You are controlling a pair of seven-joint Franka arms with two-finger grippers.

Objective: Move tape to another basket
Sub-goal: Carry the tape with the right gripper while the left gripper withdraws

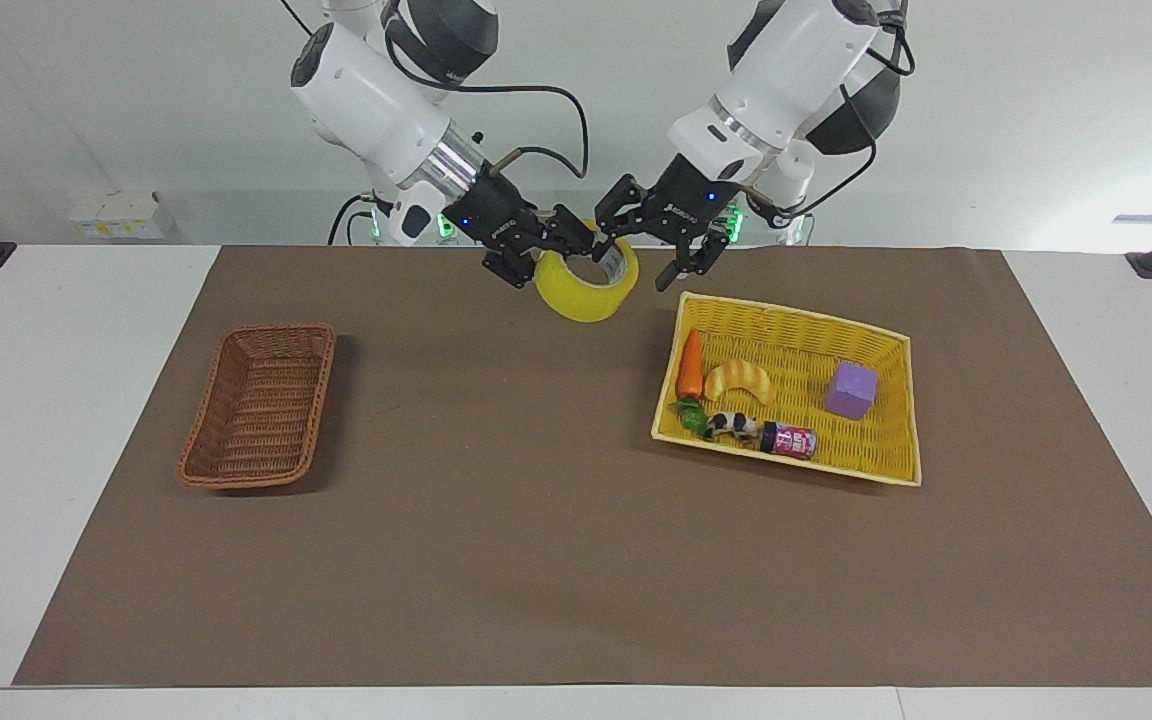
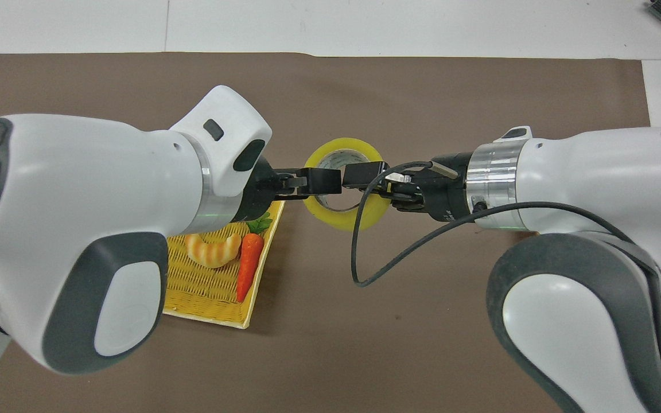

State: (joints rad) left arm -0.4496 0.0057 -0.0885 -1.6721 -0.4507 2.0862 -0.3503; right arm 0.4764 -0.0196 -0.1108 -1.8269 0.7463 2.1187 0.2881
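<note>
1. While the tape [image 1: 584, 283] is hanging in the air over the brown mat [image 1: 536, 560], the right gripper [image 1: 576, 243] is pinching its wall, fingers closed on the rim of the roll.
2. The left gripper [image 1: 648, 252] is standing just beside the tape with its fingers spread wide, gripping nothing; one finger is reaching toward the roll's top edge, the other is hanging over the mat beside the yellow basket [image 1: 896, 405].
3. Seen from overhead, the two grippers are meeting tip to tip across the tape's core opening [image 2: 339, 186]; whether the left one is touching the roll I cannot tell.
4. The tape is tilting, its core showing toward the left arm's end.
5. The wicker basket [image 1: 258, 405] is sitting at the right arm's end of the mat, well apart from the tape.
6. The yellow basket is lying at the left arm's end, holding a carrot [image 1: 689, 365], a croissant [image 1: 738, 381], a purple block [image 1: 852, 390], a small cow figure [image 1: 732, 427] and a little jar [image 1: 789, 440] on its side.
</note>
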